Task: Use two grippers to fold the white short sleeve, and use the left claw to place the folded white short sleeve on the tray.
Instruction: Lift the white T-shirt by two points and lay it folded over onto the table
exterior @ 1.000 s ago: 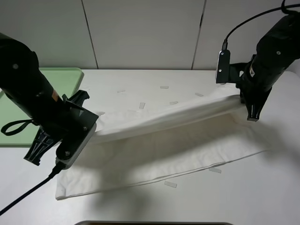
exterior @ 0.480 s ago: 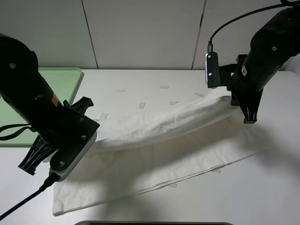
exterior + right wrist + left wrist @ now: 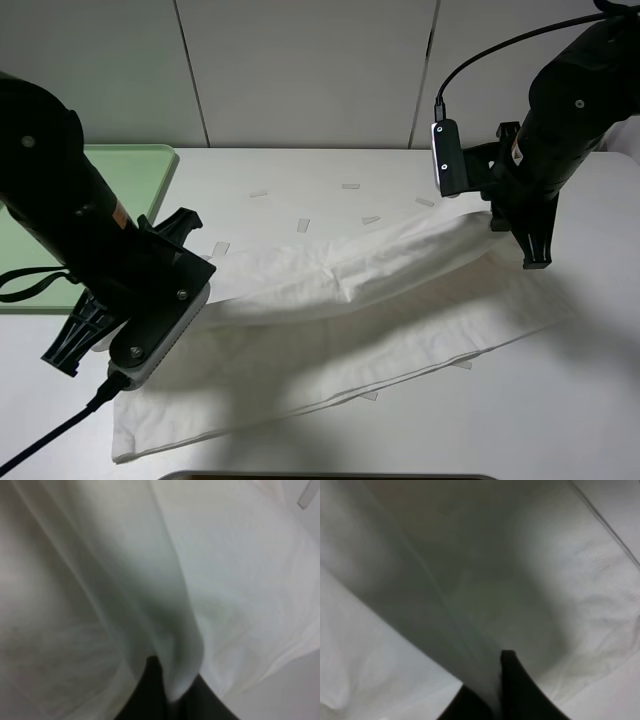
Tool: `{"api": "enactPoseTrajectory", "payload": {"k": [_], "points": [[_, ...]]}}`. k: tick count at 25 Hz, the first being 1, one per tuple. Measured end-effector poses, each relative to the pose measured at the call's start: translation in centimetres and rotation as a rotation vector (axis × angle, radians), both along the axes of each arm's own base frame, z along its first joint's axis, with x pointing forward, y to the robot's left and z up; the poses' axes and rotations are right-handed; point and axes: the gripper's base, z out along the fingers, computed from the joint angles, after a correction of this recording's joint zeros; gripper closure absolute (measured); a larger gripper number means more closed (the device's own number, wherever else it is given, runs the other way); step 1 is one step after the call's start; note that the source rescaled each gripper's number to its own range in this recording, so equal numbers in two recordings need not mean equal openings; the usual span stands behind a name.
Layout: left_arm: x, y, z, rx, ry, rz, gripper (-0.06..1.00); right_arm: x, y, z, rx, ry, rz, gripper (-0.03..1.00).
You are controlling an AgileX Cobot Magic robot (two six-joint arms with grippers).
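Note:
The white short sleeve (image 3: 330,340) lies spread across the table, with its far long edge raised into a sagging fold (image 3: 350,265) strung between both arms. At the fold's left end, my left claw (image 3: 196,288) is shut on the cloth; in the left wrist view the dark fingers (image 3: 512,690) pinch white fabric (image 3: 560,595). My right gripper (image 3: 530,245) is shut on the fold's right end, and the right wrist view shows cloth (image 3: 225,580) clamped between its fingers (image 3: 150,690). The pale-green tray (image 3: 140,165) sits at the far left, partly hidden behind the left arm.
Small pale tape strips (image 3: 350,186) are scattered on the white table behind the shirt, and a few more (image 3: 460,364) lie at its front edge. A dark object's edge (image 3: 330,477) shows at the front of the table. A grey panelled wall stands behind.
The right gripper has swung left and turned, letting the raised fold sag lower. The left arm has shifted slightly toward the front, and the shirt's front left corner has slid with it.

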Motion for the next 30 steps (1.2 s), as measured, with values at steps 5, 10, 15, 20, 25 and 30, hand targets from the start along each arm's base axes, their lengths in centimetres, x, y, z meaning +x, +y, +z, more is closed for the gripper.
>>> {"api": "enactPoseTrajectory", "payload": {"k": [5,10,15,20,25,30], "points": [[0.0,0.0,0.0,0.001,0.001,0.0,0.94,-0.3,-0.1,-0.4,-0.014,0.022,0.042,0.97],[-0.1,0.1,-0.1,0.004,0.005,0.0,0.94,-1.5,-0.4,-1.8,-0.036,0.068,0.092,0.97],[-0.3,0.0,-0.1,-0.007,0.026,0.015,0.94,-1.6,-0.4,-2.1,-0.037,0.07,0.111,0.97],[-0.7,-0.2,-0.1,-0.023,0.072,0.019,0.94,-2.4,-0.8,-2.8,-0.077,0.118,0.159,0.97],[-1.1,-0.3,-0.1,-0.009,0.101,-0.002,0.94,-3.4,-1.3,-3.8,-0.124,0.177,0.24,0.97],[-1.3,-0.3,-0.1,-0.011,0.122,0.005,0.94,-3.4,-1.3,-3.8,-0.125,0.177,0.245,0.97]]}}
